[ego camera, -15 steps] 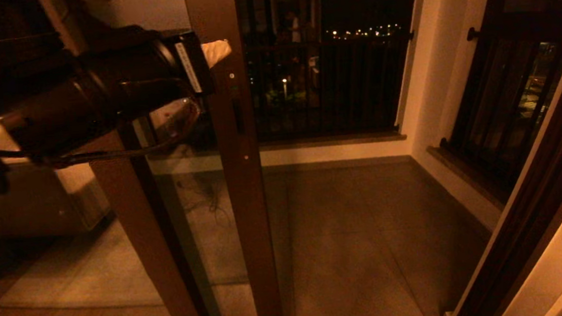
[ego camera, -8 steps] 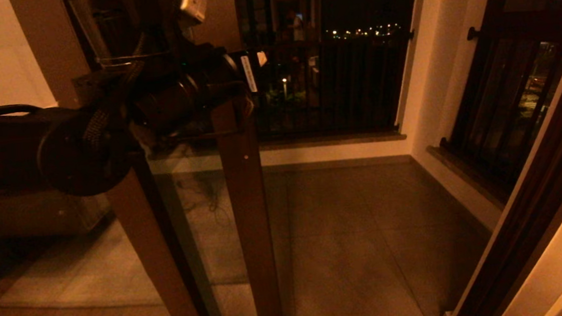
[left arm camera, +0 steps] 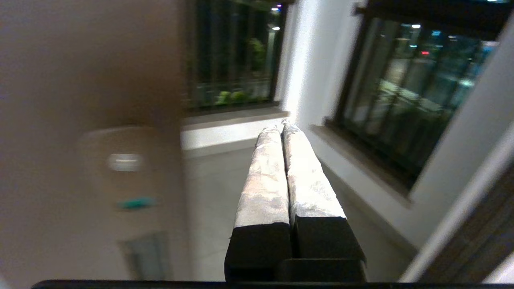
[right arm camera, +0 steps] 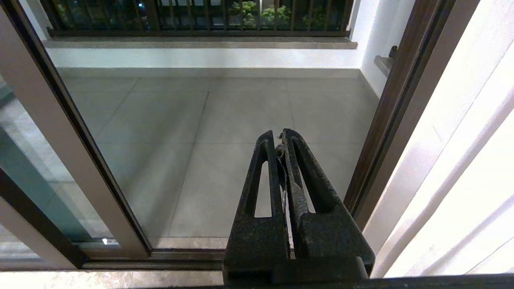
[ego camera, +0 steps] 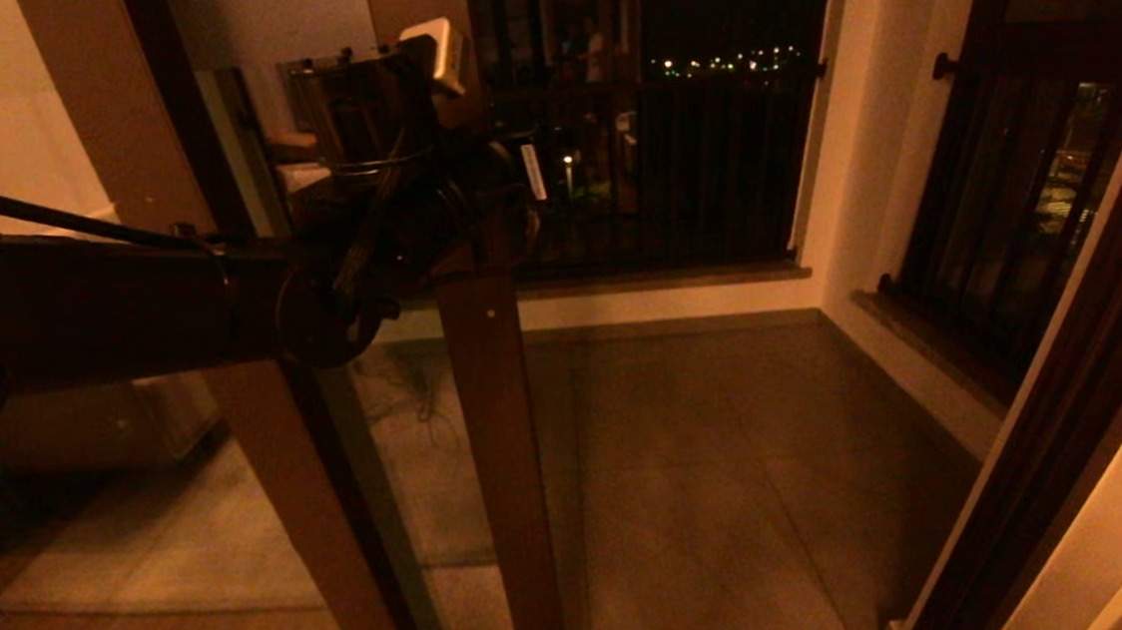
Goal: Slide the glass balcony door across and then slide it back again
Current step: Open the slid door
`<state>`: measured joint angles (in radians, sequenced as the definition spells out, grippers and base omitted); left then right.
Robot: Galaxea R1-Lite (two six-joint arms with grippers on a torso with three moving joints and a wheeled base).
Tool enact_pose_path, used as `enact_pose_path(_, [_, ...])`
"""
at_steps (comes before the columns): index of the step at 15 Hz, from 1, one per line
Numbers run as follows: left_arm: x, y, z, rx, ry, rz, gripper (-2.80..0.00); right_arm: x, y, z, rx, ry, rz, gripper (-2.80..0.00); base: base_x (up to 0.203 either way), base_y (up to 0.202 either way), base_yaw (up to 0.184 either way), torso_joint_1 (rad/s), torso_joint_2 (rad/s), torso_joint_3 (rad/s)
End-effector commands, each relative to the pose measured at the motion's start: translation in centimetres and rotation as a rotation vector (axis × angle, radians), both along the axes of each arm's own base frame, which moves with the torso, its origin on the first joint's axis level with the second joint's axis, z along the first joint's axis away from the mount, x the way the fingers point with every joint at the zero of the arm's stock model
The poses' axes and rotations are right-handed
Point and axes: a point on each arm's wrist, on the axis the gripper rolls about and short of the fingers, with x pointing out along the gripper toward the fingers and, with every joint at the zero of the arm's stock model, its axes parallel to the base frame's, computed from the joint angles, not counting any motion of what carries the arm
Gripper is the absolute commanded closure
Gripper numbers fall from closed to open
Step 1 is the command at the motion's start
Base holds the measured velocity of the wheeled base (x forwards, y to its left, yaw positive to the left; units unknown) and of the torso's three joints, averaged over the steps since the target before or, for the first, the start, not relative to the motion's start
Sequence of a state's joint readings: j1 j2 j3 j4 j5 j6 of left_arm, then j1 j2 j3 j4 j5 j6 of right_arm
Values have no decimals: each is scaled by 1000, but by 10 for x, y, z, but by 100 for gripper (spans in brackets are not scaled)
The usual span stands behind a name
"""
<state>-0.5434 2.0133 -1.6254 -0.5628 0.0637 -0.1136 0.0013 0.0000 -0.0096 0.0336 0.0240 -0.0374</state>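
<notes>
Grey tiled floor out there, black railing across the back over a pale ledge, barred window at right, city lights beyond.

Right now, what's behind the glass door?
Behind the glass balcony door lie the tiled balcony floor and black railing. The left arm covers the door's handle.

Home balcony (at night): tiled floor, barred window.
</notes>
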Motion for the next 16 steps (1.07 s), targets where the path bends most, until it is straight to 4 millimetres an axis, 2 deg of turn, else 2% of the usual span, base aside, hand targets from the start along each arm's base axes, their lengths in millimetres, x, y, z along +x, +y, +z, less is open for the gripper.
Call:
enact_pose_path(1, [10, 6, -5, 8, 5, 28, 0, 0, 0, 0, -1, 1, 1, 0, 0, 0, 0, 0, 0, 0])
enact_pose_path(5, [24, 16, -8, 17, 1, 66, 0, 0, 0, 0, -1, 2, 1, 0, 0, 0, 0, 0, 0, 0])
enact_pose_path(8, [30, 16, -12, 17, 1, 74, 0, 0, 0, 0, -1, 1, 1, 0, 0, 0, 0, 0, 0, 0])
enact_pose_path(16, [37, 41, -8, 16, 0, 134, 0, 0, 0, 0, -1, 2, 1, 0, 0, 0, 0, 0, 0, 0])
